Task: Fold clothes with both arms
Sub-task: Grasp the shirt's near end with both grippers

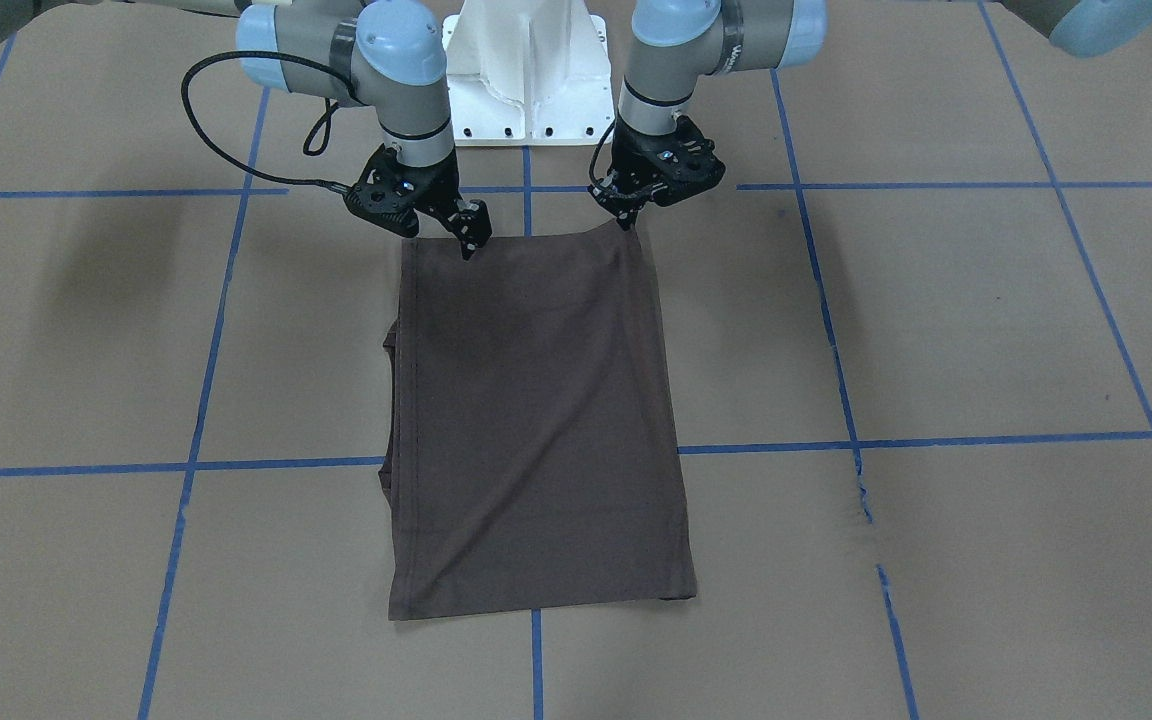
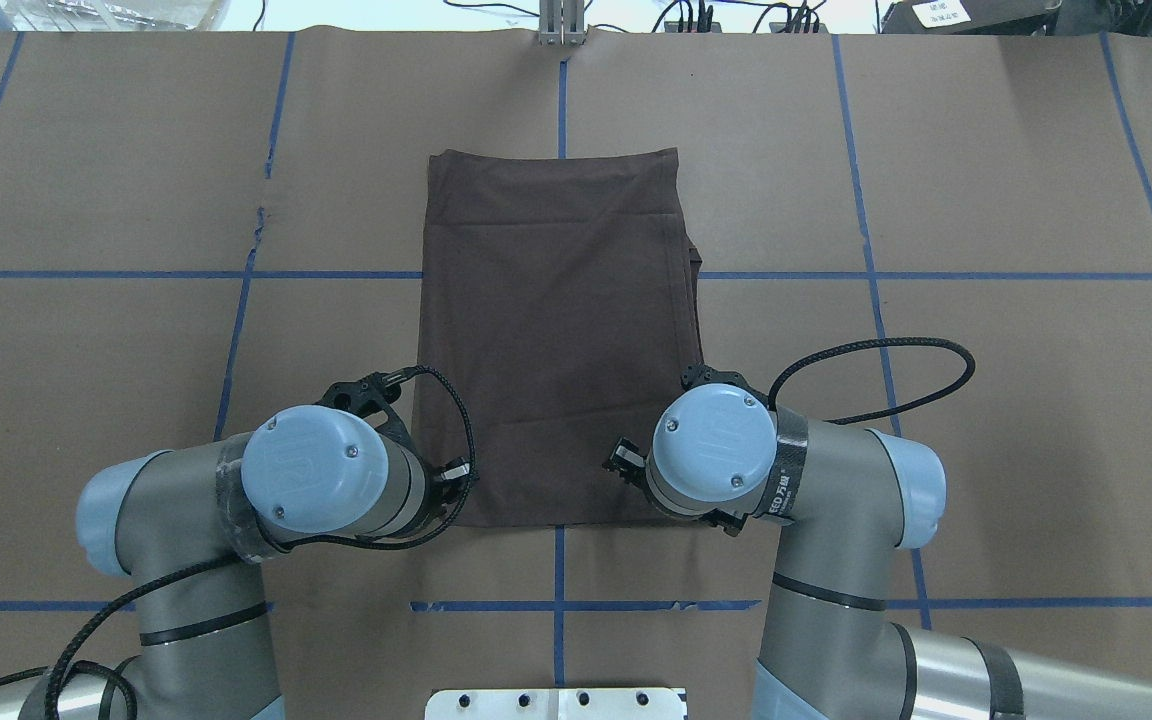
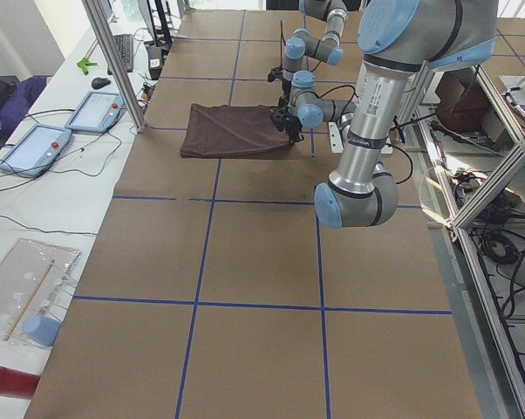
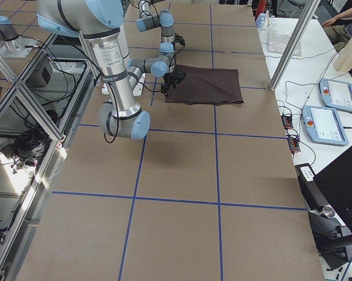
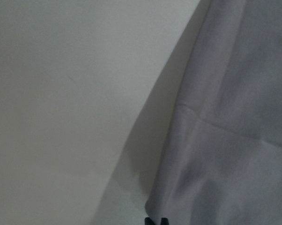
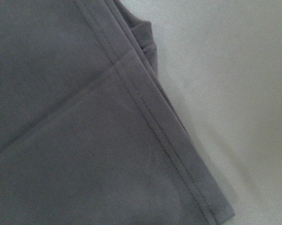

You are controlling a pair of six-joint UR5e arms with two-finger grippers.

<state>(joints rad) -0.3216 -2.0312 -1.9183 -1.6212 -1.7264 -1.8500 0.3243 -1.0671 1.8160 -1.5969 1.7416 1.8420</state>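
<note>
Overhead exterior view: dark brown T-shirt (image 2: pixel 556 330), folded into a long rectangle, lies mid-bench with its long axis running away from the robot. Left tool (image 1: pixel 626 222) pinches the near corner, lifting it slightly. Right tool (image 1: pixel 468 245) is wide open just above the other near corner. Blue tape lines (image 2: pixel 136 274) cross the brown paper bench (image 2: pixel 986 180)

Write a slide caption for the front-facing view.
Both arms' end effectors are at the near edge of a folded dark T-shirt on the paper-covered table.
</note>
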